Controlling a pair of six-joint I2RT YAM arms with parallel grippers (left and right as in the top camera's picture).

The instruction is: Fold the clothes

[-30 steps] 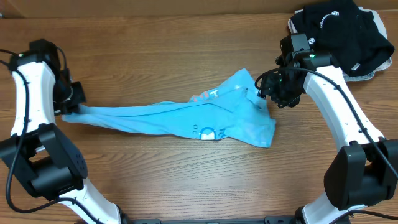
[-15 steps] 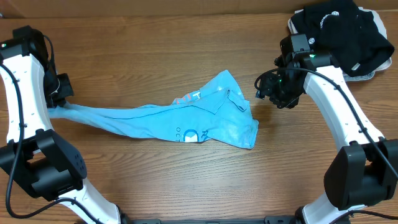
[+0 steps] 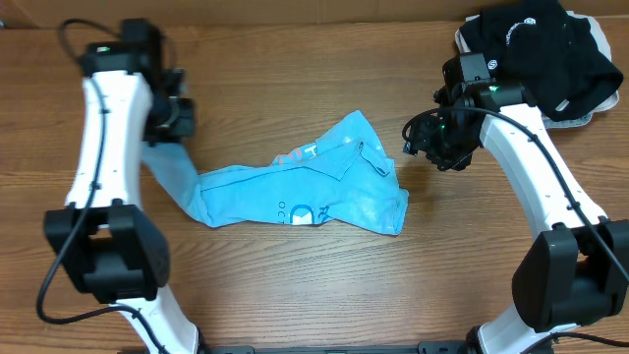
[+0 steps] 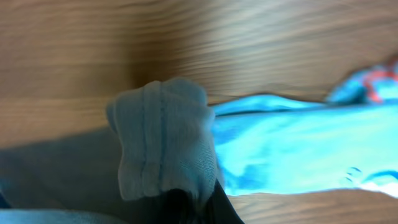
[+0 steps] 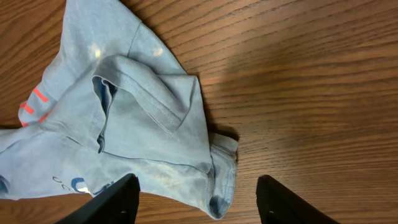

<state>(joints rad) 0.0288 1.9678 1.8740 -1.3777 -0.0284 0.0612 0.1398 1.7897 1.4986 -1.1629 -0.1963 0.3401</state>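
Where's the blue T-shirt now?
Overhead: blue T-shirt lies centre, left end gripped by the left end effector; the open right end effector hovers at its right edge.

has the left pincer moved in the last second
Yes. The left pincer, gripping the blue shirt, moved toward the table's far edge and inward, closer to the black clothes.

A robot lab bench, it seems — left arm [image 3: 101,138] and right arm [image 3: 536,167], white with black joints, flank a wood-grain tabletop [image 3: 295,295]. A black garment [image 3: 536,44] lies heaped far right.
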